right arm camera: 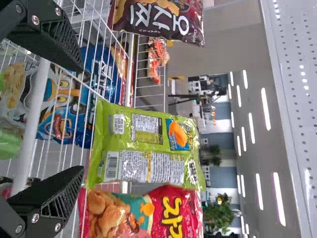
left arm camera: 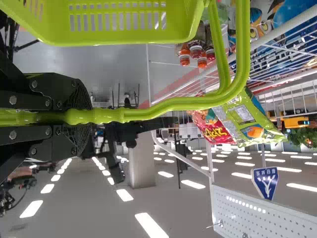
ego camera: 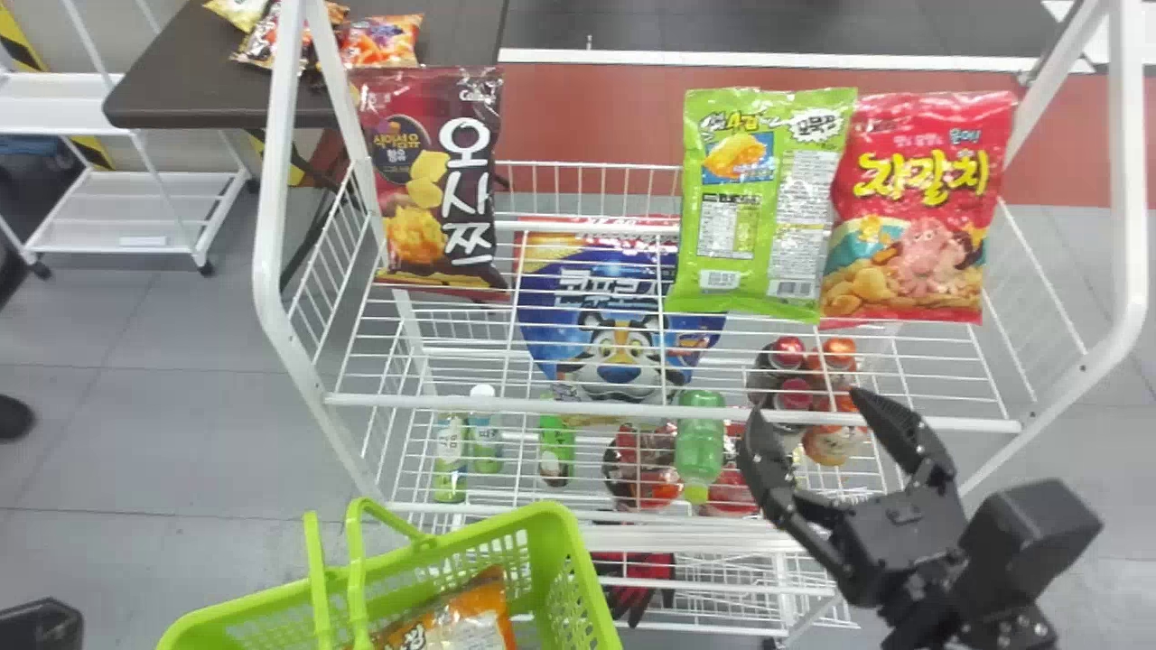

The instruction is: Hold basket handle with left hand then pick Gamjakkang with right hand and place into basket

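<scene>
My right gripper (ego camera: 810, 413) is open at the rack's front rail, nearer the camera than the standing green snack bag (ego camera: 763, 203). In the right wrist view, nothing is between the fingers of my right gripper (right arm camera: 82, 118); beyond them the green bag (right arm camera: 146, 148) shows its printed back. A black part of my left arm (ego camera: 41, 625) is at the head view's bottom left corner. My left gripper (left arm camera: 59, 117) is shut on the lime basket handle (left arm camera: 183, 103). Below the rack's front left, the basket (ego camera: 562, 542) holds an orange snack bag (ego camera: 470, 623).
A red snack bag (ego camera: 921, 208) stands against the green bag's right side. At the upper shelf's left is a maroon bag (ego camera: 438, 181). White wire rails (ego camera: 632, 408) edge this shelf; a blue tiger pack (ego camera: 614, 316), bottles and cans show through its wires.
</scene>
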`<state>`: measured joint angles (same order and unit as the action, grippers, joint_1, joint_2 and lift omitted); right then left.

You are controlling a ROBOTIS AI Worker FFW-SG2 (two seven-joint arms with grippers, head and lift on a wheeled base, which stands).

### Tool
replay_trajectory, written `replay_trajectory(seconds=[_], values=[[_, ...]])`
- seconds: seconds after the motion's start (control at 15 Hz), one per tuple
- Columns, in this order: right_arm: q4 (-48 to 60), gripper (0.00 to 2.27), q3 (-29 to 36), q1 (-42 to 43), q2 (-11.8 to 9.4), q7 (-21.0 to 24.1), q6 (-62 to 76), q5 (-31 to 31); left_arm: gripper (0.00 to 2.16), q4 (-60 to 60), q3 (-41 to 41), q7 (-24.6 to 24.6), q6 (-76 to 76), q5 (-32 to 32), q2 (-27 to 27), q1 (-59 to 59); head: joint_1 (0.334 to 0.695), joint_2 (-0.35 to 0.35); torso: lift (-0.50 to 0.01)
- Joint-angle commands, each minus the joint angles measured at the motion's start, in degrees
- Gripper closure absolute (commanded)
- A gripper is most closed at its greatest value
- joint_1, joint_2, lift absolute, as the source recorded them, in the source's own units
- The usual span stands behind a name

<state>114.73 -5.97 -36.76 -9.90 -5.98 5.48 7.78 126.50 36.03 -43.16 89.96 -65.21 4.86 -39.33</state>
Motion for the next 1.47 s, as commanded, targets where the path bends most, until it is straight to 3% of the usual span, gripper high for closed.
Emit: replay_trajectory(seconds=[0.0, 1.4], values=[[-1.6, 0.11, 0.0, -2.2, 0.2, 0.0, 4.6, 0.2, 2.15, -0.1, -0.3, 0.1, 0.1, 0.0, 0.0, 0.1, 0.695, -0.017, -0.018], [-0.9, 0.10, 0.5, -3.9, 0.1, -0.5, 6.5, 0.2, 2.15, -0.1, -0.3, -0.3, 0.1, 0.0, 0.2, 0.1, 0.695, -0.035, -0.018]])
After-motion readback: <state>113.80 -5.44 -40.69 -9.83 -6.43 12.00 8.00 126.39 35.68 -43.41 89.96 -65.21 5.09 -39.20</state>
